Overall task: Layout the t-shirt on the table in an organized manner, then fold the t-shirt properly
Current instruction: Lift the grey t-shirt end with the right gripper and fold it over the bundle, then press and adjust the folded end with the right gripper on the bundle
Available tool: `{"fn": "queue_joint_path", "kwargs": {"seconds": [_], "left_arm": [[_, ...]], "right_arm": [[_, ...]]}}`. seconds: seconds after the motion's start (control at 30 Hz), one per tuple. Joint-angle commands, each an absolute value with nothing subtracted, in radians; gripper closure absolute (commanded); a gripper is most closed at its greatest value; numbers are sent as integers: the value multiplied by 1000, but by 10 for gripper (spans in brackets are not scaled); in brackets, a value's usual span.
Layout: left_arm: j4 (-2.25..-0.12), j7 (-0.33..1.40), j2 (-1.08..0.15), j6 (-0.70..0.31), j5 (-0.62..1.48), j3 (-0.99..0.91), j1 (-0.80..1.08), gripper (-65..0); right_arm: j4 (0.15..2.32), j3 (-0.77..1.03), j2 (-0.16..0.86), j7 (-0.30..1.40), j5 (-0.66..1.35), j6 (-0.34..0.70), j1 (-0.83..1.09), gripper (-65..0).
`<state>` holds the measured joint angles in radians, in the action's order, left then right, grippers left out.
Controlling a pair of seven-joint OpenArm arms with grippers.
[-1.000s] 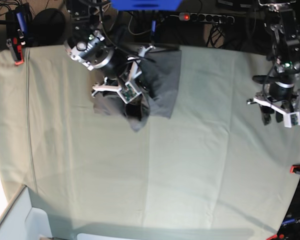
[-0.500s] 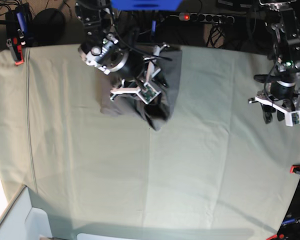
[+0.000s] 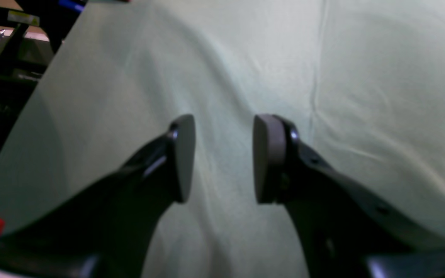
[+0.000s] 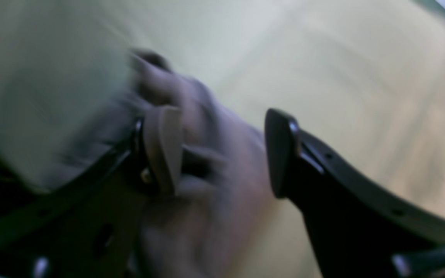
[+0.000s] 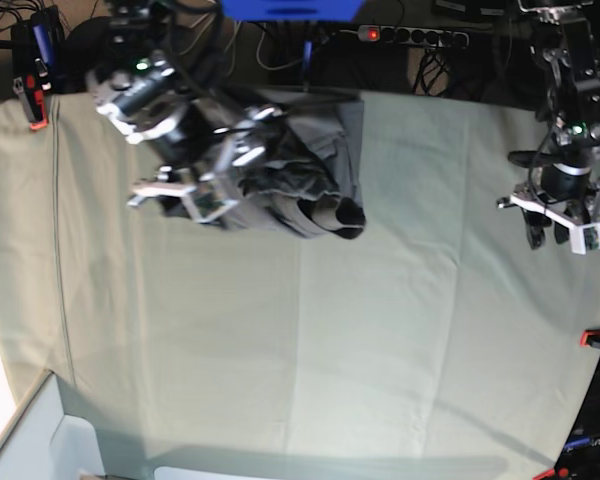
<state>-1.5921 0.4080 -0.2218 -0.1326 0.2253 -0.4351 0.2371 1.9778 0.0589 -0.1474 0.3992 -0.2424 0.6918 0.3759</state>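
Both fingers gape empty: right [image 4: 222,154] beside the bunched t-shirt [image 5: 310,175] (far edge), left [image 3: 222,158] over bare table [image 5: 380,350].

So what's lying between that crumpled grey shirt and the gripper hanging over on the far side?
In the base view, only bare table cloth lies between the t-shirt and the left gripper.

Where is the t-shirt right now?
In the base view the t-shirt lies bunched at the table's far edge, left of centre, beside the right tool; the left tool hangs well away.
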Motion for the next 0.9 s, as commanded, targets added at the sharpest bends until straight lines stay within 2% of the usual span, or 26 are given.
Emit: {"fn": "queue_joint_path", "kwargs": {"seconds": [0.0,0.1,0.23,0.47,0.7,0.87], "left_arm": [[-1592,383,-236,-133,228,-440,231,-242],[-1566,381,-240,-133,228,-440,231,-242],[-1561,381,-242,-133,228,-441,231,-242],[-1570,381,-242,-133,228,-441,231,-242],[-1563,381,-243,-133,223,-441,231,-242],[-1561,381,-242,-133,226,-512,229,-242]], "right_arm": [[1985,82,-151,372,-231,698,354,-305],[1936,151,-151,372,-231,698,332,-293],[1840,154,-151,372,-231,698,317,-291],[1821,-38,-143,367,-231,698,389,-291],[1822,-277,-24,371,-231,698,418,-291],[1894,-306,79,372,-226,698,437,-294]]}}
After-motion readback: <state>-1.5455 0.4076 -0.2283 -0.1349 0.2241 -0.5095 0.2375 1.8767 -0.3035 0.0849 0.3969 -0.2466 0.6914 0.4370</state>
